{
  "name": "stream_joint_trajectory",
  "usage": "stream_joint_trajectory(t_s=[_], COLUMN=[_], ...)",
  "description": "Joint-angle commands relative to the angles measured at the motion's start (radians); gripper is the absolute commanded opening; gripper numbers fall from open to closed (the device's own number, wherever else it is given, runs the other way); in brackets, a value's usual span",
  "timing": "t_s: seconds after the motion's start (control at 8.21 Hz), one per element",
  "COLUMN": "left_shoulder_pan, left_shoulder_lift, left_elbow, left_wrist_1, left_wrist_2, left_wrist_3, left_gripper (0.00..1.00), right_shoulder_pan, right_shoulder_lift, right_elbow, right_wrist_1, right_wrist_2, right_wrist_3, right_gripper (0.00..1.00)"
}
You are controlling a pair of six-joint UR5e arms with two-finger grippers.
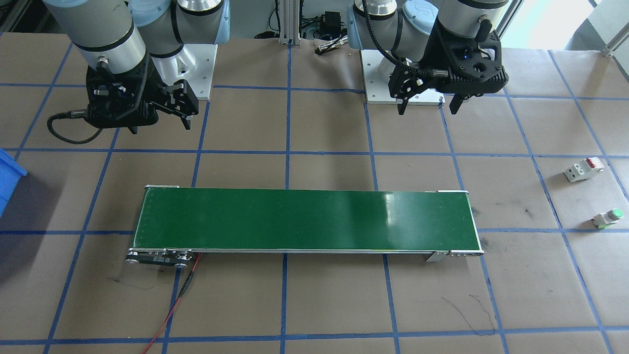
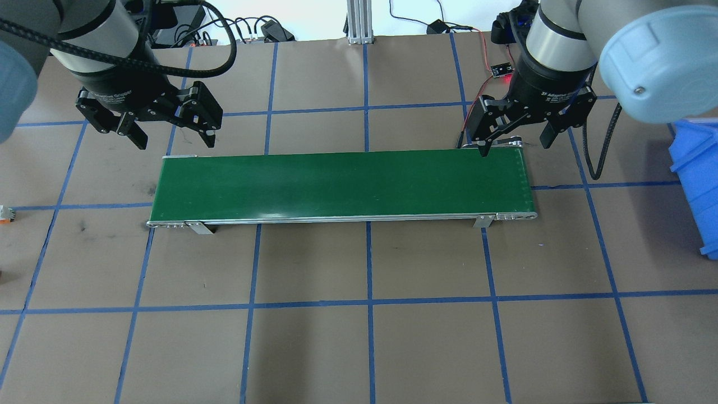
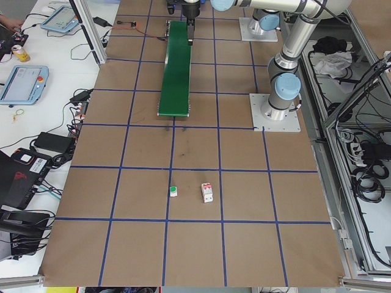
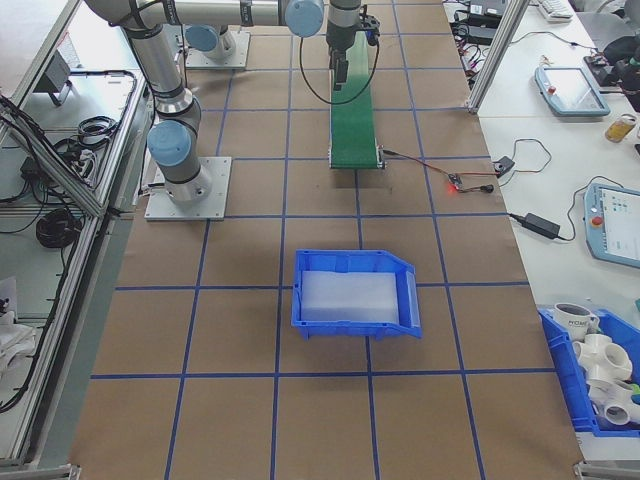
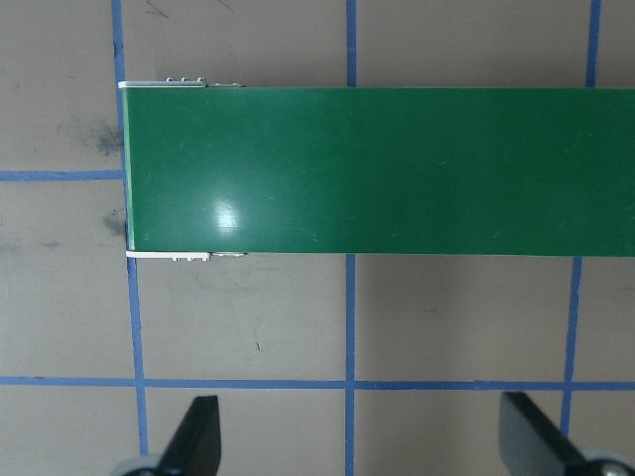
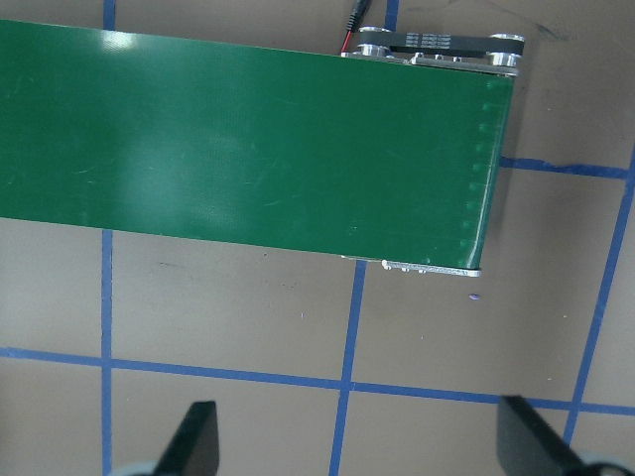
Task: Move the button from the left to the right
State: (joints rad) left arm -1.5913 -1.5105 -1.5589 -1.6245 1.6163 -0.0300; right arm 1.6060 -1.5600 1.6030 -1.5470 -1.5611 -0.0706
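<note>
Off the belt point(image 1: 304, 221) lies the button point(image 1: 608, 218), left fingers point(image 1: 456, 103) spread empty, right fingers point(image 1: 186, 123) likewise.

- My two arms are made of fat silver-grey tubes with light blue caps on the joints.
- One blue cap point(image 2: 656, 59) has a small screw in it.
- My left gripper point(image 2: 168, 132) is black, with two chunky fingers.
- My right gripper point(image 2: 515, 140) is black too, and small white letters run around the black ring above it.
- A thick black braided cable point(image 2: 185, 70) loops over my left wrist.
- Each arm stands on a white plate point(image 3: 276, 116) with small bolts.
</note>
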Motion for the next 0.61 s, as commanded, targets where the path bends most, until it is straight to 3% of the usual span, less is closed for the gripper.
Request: stream_joint_trajectory(t_s=[0.0,0.24,0.49], left_shoulder_pan=[0.001,0.021,0.071], left_shoulder_lift=[0.003,-0.007,-0.010], left_elbow=[-0.004,0.000,0.003], left_wrist_1=[0.000,0.012,0.014], left_wrist_2=[-0.004,-0.015,-0.003], left_wrist_3=[0.002,0.089,0.174], left_gripper=[1.00,1.00,1.00], right_shoulder_pan=[0.000,0.000,0.000], right_shoulder_lift=[0.000,0.000,0.000], right_elbow=[0.000,0.000,0.000], right_wrist_1=[-0.001,-0.001,-0.066], right_wrist_2=[-0.001,-0.002,-0.002], right_wrist_3=[0.000,0.000,0.002], right_gripper=[1.00,1.00,1.00])
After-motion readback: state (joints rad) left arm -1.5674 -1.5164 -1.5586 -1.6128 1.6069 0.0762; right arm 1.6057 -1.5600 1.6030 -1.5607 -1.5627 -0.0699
